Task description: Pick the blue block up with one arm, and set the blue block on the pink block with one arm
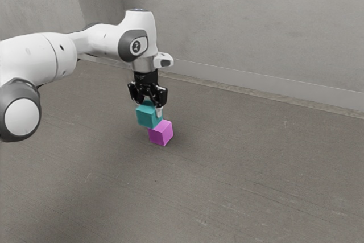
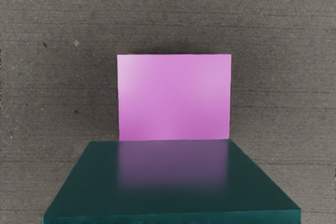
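Arm: the arm (image 1: 34, 55) is entering the exterior view from 9 o'clock and is reaching toward 3 o'clock, with its hand pointing down at the table (image 1: 256, 186).

Gripper: the gripper (image 1: 149, 106) is hanging at the arm's end, above the two blocks. Its jaws are pressing on the blue block from two sides, so it is gripping that block.

Blue block: the blue block (image 1: 147, 116), rendering here as blue-green, is sitting between the jaws. Its top is lying between the fingers, and most of its body is hanging below them, at 6 o'clock of the gripper. It is apparently riding clear of the table.

Pink block: the pink block (image 1: 161, 133) is resting on the table at about 4 o'clock of the blue block in the exterior view. The two are overlapping there, and whether they are touching cannot be told.

Wrist view: the blue block (image 2: 170, 182) is lying just under the hand and is hiding the near edge of the pink block (image 2: 174, 97). Most of the pink top is showing beyond it.

Done: judging by the grip and the lift, the pick-up is looking complete.

Left: the blue block is not yet sitting on the pink one, and is seemingly hanging beside it rather than squarely over it. Shifting across, lowering until the faces are meeting, and opening the jaws are remaining.
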{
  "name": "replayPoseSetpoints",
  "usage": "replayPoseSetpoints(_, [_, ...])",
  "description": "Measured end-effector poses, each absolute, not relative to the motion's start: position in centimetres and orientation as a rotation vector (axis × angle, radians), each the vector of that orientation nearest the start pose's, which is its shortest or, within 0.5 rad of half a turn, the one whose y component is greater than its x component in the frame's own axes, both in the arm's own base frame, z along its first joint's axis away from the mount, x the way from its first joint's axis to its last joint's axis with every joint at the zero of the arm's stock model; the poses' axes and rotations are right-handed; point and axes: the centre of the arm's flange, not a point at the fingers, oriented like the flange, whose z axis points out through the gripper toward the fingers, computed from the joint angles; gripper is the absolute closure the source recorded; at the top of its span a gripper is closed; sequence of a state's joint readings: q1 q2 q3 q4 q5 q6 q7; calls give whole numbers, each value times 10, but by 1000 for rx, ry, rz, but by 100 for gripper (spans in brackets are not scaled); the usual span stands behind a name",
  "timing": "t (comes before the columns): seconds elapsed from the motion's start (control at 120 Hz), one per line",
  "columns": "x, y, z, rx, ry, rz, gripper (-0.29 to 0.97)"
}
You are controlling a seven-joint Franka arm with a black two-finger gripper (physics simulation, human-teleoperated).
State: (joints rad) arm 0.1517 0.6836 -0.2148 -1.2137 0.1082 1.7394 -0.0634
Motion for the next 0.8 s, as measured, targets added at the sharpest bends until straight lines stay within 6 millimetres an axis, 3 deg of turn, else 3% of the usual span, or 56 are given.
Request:
replayPoseSetpoints(0.317, [736,-2,364,-3166,-115,160,35])
replayPoseSetpoints(0.633, [741,-2,339,-3168,-178,163,35])
replayPoseSetpoints(0.8, [742,-4,338,-3179,-205,149,18])
